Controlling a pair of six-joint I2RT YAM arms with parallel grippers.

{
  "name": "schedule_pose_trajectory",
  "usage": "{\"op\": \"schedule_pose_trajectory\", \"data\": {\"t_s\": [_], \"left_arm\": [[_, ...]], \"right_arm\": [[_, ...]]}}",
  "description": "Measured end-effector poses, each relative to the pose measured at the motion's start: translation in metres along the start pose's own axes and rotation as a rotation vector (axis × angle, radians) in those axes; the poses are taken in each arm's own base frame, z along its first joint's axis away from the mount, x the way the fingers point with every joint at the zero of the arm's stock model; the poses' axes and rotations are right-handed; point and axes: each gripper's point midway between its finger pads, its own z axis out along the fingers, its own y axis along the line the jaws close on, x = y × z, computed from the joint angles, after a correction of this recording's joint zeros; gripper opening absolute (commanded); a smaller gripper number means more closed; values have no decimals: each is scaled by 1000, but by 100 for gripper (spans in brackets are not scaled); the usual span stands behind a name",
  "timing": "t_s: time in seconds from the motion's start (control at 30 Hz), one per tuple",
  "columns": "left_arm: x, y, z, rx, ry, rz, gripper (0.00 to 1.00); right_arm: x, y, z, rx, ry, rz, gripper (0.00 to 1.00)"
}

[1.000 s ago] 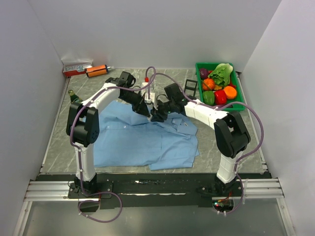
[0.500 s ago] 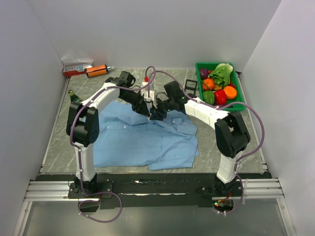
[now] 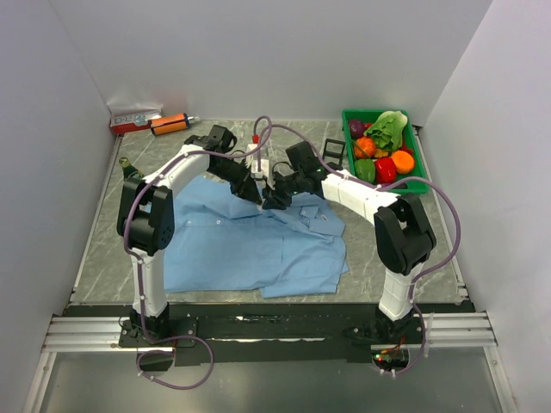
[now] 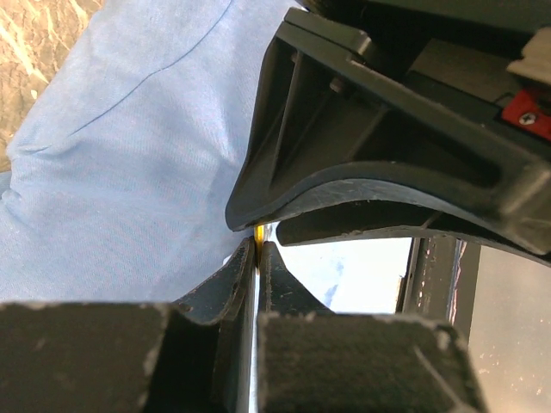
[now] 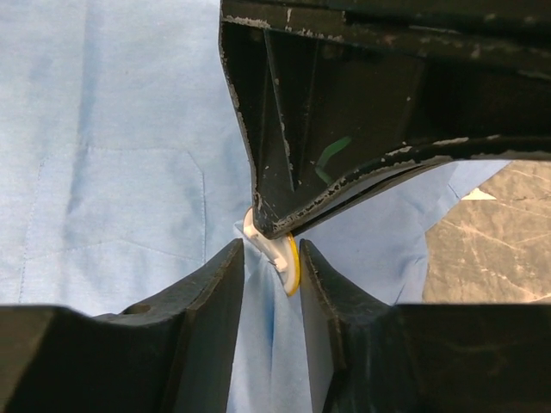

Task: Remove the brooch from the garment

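The garment, a light blue shirt, lies spread on the table. Both grippers meet above its upper middle part. My left gripper is shut on the brooch, a small white and yellow-gold disc; only a yellow sliver of the brooch shows between its fingertips. A fold of cloth rises up to the disc. My right gripper is open, one finger on each side of that fold and the brooch, close to both. In the top view the brooch shows as a small pale spot at the gripper tips.
A green bin of vegetables stands at the back right. Black frames lie beside it. A white bottle with a red tip is behind the grippers. An orange tube and a red-white box lie at the back left.
The right wrist has edged slightly toward the left gripper. The left arm and the shirt have stayed put.
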Motion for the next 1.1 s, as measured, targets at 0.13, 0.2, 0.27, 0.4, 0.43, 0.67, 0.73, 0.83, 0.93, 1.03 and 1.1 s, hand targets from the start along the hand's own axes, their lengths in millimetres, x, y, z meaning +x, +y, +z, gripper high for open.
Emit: {"op": "schedule_pose_trajectory", "data": {"t_s": [0.13,0.2,0.27,0.4,0.43,0.67,0.73,0.83,0.93,1.03,1.1], "left_arm": [[0,0,0,4,-3,-2,1],[-1,0,-1,5,-5,-3,1],[-1,0,-1,5,-6,-2,1],[-3,2,-2,2,-9,2,1],[-2,3,-2,1,-8,2,1],[2,9,2,7,-5,-16,1],[3,10,1,9,-8,-25,1],[2,13,-1,8,-18,-29,1],[2,17,-2,3,-25,-34,1],[2,18,-2,3,-28,-40,1],[2,17,-2,6,-29,-43,1]], "right_arm": [[0,-2,0,8,4,-4,33],[-1,-3,-1,11,5,-8,32],[-3,-6,-1,17,5,-12,28],[-3,-9,-1,28,10,-18,24],[-2,-10,0,31,13,-17,23],[4,-13,5,46,40,-18,18],[4,-14,6,56,48,-23,15],[4,-19,8,88,55,-31,21],[4,-24,11,125,60,-37,36],[6,-24,12,131,65,-46,46],[7,-25,12,134,72,-60,49]]}}
